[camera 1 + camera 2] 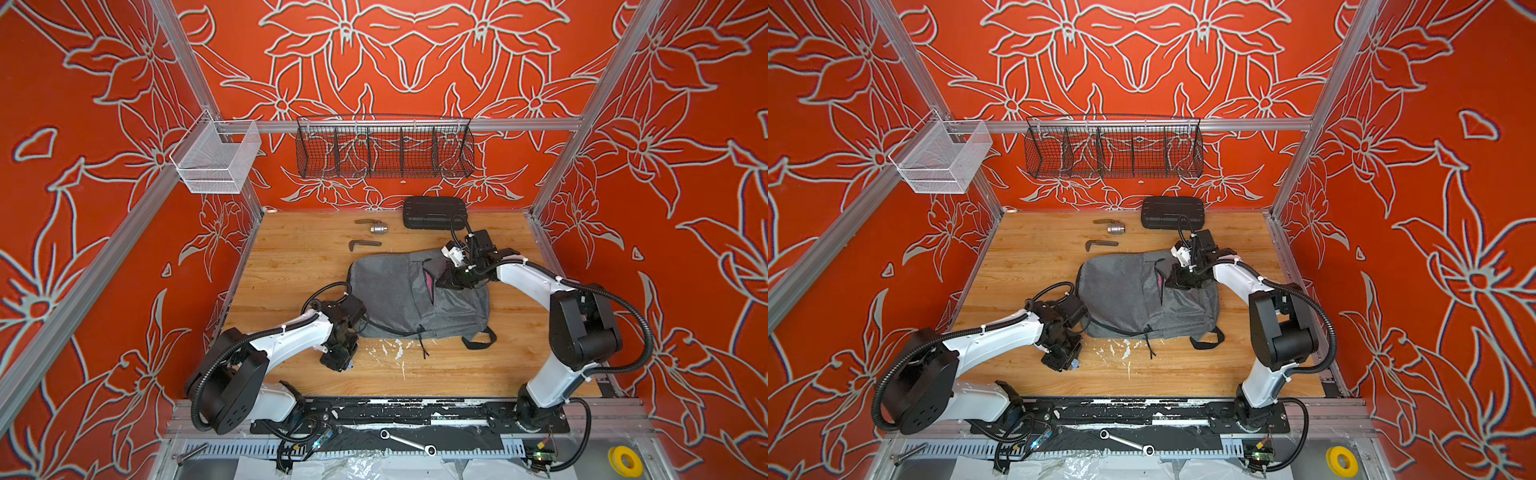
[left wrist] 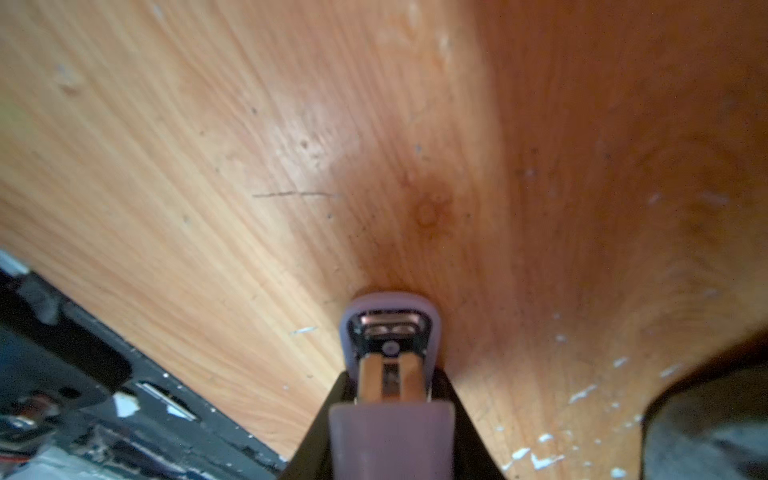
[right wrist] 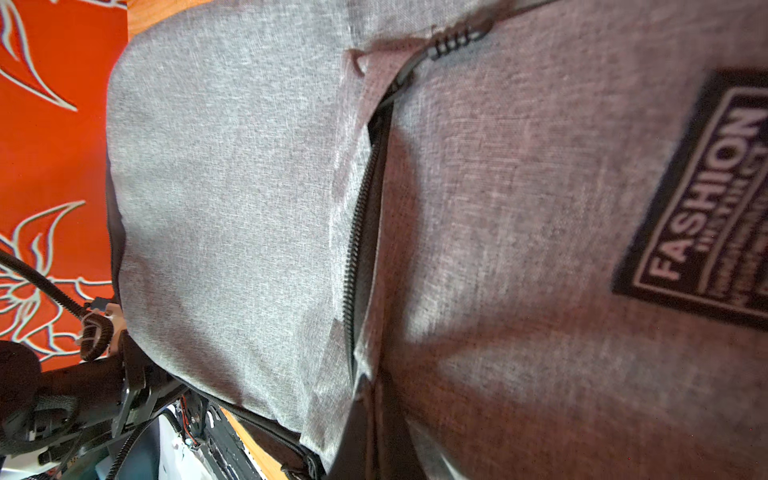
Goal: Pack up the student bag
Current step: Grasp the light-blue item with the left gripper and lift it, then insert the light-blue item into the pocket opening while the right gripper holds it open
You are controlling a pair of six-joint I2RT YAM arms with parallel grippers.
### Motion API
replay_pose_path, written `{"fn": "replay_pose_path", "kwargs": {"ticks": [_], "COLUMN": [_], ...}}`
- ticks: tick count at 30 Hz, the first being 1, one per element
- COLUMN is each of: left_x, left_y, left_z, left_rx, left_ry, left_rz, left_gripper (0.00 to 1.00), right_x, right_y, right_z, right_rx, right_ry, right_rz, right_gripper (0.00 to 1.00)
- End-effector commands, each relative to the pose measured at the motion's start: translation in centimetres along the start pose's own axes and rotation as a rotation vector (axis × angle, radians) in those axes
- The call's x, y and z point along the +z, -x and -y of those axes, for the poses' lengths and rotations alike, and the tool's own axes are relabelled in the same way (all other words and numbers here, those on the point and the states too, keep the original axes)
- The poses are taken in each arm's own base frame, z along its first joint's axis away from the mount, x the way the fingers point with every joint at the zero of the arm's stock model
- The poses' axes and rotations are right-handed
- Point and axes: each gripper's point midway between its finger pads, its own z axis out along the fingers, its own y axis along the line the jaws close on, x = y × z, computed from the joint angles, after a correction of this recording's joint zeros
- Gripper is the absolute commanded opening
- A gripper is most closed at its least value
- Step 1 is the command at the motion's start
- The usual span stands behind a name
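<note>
Top views: right gripper [image 1: 445, 277] pinches student bag [image 1: 395, 293]; left wrist: stapler [image 2: 390, 374] gripped.

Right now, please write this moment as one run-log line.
left gripper: holds purple stapler | right gripper: holds student bag open

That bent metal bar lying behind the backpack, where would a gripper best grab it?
Probably the long straight leg of the bent metal bar, from straight above, jaws across its thin width: it lies flat on the table with bare wood either side.

The student bag [image 1: 395, 291] is matt heathered cloth, the tabletop [image 1: 291, 266] smooth wood, the stapler [image 2: 390, 432] plastic and metal.
</note>
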Motion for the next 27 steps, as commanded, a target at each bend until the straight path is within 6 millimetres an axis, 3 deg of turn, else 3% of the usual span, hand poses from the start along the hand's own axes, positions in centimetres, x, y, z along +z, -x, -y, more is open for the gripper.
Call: {"fn": "replay_pose_path", "kwargs": {"ticks": [1, 5, 7, 11, 14, 20, 24, 27], "left_x": [-1.8, -5.5, -7.8, -13.2, -15.7, -16.7, -14.7, -12.7], "left_y": [1.0, 1.1, 0.5, -2.5, -5.8, -12.7, -15.1, -15.3], "left_z": [0.6, 2.3, 4.4, 11.0, 16.0, 25.5, 27.6, 27.7], "left_rx": [0.033, 0.138, 0.233, 0.539, 0.794, 1.180, 1.311, 1.330], "left_ry": [-0.026, -0.111, -0.206, -0.430, -0.533, -0.741, -0.753, -0.744], "left_rz": [0.074, 0.140, 0.172, 0.227, 0.223, 0.141, 0.046, -0.011], "left_gripper": [0.21, 0.15, 0.14, 0.14, 0.14, 0.13, 0.14, 0.13], "right_x": [-0.9, -1.1, -1.2, -1.4, -1.5, -1.6, -1.5, -1.4], "right_y": [0.4, 0.6, 0.6, 0.4, -0.1, -0.3, 0.1, 0.4], "right_z": [-0.8, -1.2, -1.3, -1.5, -1.7, -2.2, -2.7, -2.9], "right_rx": [-0.035, -0.042, -0.043, -0.058, -0.068, -0.081, -0.075, -0.066], "right_ry": [-0.006, 0.005, 0.008, 0.010, 0.021, 0.046, 0.074, 0.087], "right_rz": [0.003, 0.002, -0.005, -0.025, -0.046, -0.074, -0.082, -0.083], "right_gripper": [0.00, 0.00, 0.00, 0.00, 0.00, 0.00, 0.00, 0.00]}}
